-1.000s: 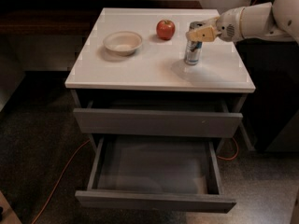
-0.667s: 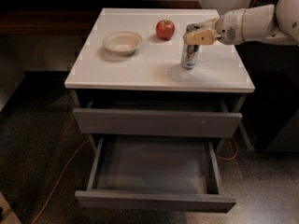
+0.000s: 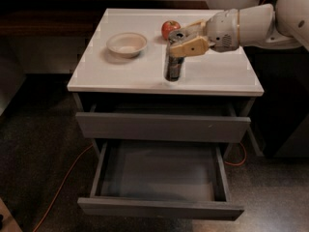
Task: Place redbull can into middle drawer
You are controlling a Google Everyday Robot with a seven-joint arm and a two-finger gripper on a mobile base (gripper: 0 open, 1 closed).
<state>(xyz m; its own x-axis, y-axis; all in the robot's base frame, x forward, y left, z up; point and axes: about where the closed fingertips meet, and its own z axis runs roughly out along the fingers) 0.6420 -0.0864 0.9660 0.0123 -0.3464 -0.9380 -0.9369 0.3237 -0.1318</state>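
The arm is cut off at the right edge, and the tool (image 3: 186, 41) hides part of the redbull can's (image 3: 174, 67) top. Its fingers appear clamped on the can's upper end. The single can, slim, silvery and dark in shadow, is upright directly under the tool, over the table's (image 3: 217, 76) front part. One apple (image 3: 170, 29) sits just behind the tool and one bowl (image 3: 127, 43) to its left. The middle drawer (image 3: 159, 209) lies open well below.
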